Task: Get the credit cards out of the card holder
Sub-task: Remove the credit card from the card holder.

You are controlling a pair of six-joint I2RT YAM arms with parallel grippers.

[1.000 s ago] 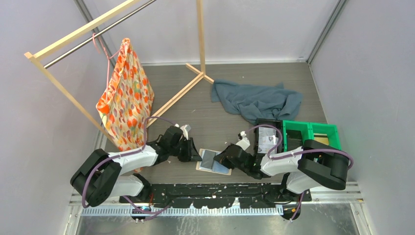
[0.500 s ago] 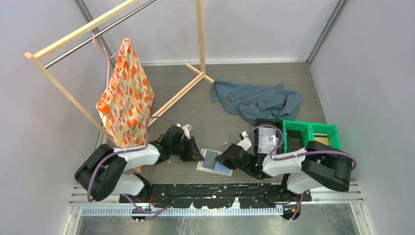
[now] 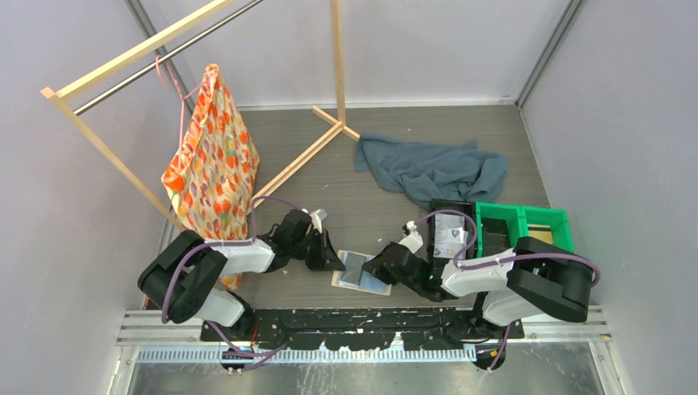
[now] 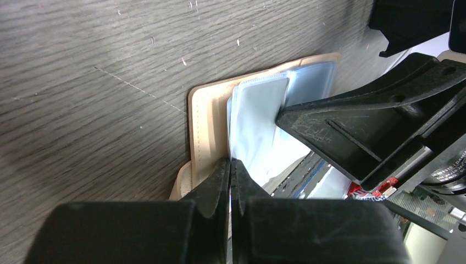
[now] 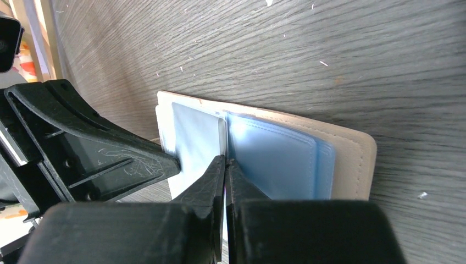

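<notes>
The tan card holder lies open on the table between my two arms, its pale blue pockets facing up. A pocket leaf that looks dark grey from above lies over its left half; in the right wrist view it shows as a pale, glossy sheet. My left gripper is shut on a thin edge at the left side of the holder, its tips pinched tight. My right gripper is shut on a thin pocket leaf at the middle fold. How many cards sit inside is hidden.
A blue-grey cloth lies crumpled at the back. A black tray and a green bin stand to the right, behind the right arm. A wooden rack with an orange patterned bag fills the left.
My left gripper has closed at the holder's left edge, and its arm has edged slightly towards the holder. The right arm and the holder have stayed put.
</notes>
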